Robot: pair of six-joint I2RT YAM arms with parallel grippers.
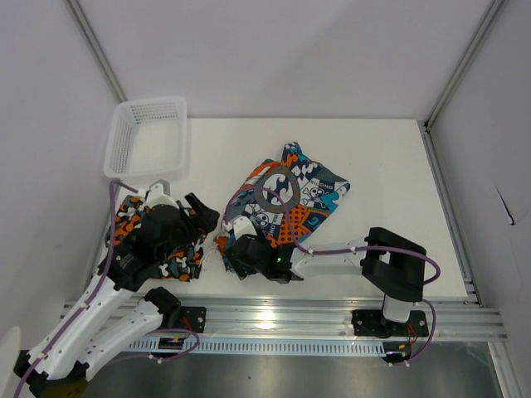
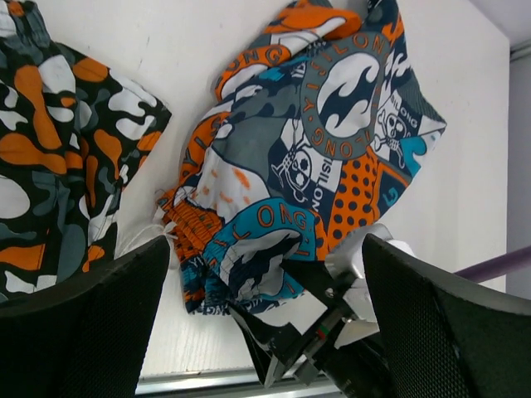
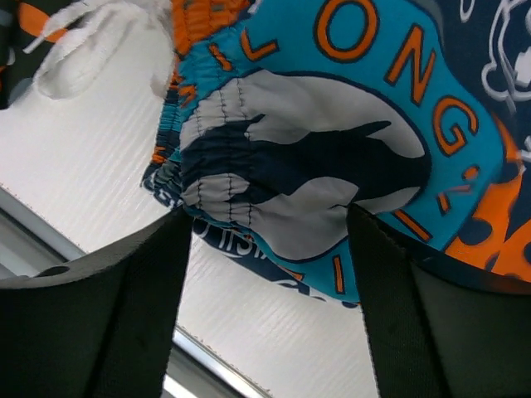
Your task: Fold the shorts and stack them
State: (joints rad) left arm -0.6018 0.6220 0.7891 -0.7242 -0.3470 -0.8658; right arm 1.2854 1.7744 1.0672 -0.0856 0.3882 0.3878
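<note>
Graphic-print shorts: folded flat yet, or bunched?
Bunched. The graphic-print shorts lie creased with an uneven outline, and the gathered waistband sits between the jaws of the closing right gripper.

Two shorts are shown, the camouflage shorts and the graphic-print shorts; one basket, one left gripper, one right gripper.

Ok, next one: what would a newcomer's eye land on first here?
The loud graphic-print shorts lie crumpled mid-table, the closing right gripper straddling their near waistband. Left of them sit the camouflage shorts, partly under the left arm. A white mesh basket stands at the far left corner.
</note>
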